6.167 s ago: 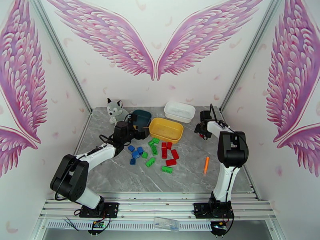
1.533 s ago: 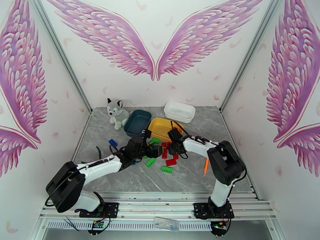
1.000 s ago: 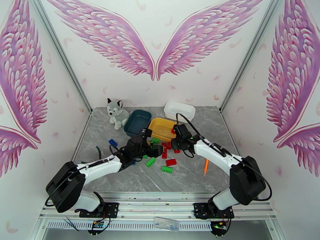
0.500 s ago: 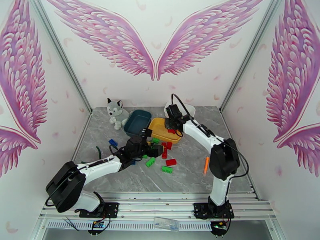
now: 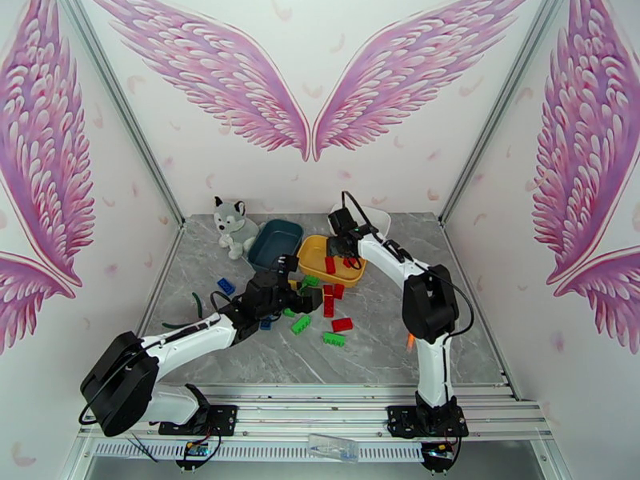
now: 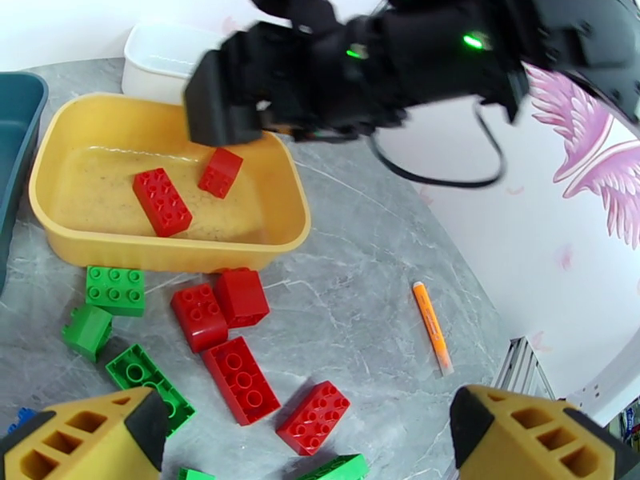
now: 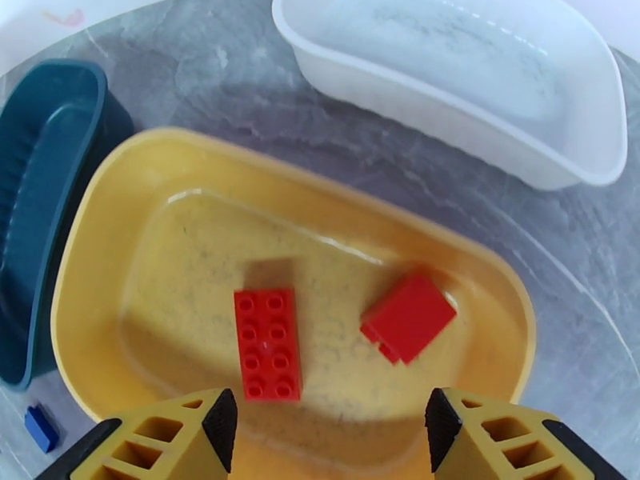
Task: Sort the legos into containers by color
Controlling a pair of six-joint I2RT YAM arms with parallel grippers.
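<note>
Over grey marble tabletop [image 5: 368, 363], between pink-winged walls [image 5: 224, 74], left tool [image 6: 308, 418] and right tool [image 7: 328, 418] gape empty.

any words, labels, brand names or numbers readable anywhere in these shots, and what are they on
No text reads clearly in any view.
On the orange marker: no print legible on the barrel, too small.
On the red brick in the yellow tub: the studs show no readable lettering.
On the clear packet at the near edge of the top view: bluish marks, too blurred to read.
</note>
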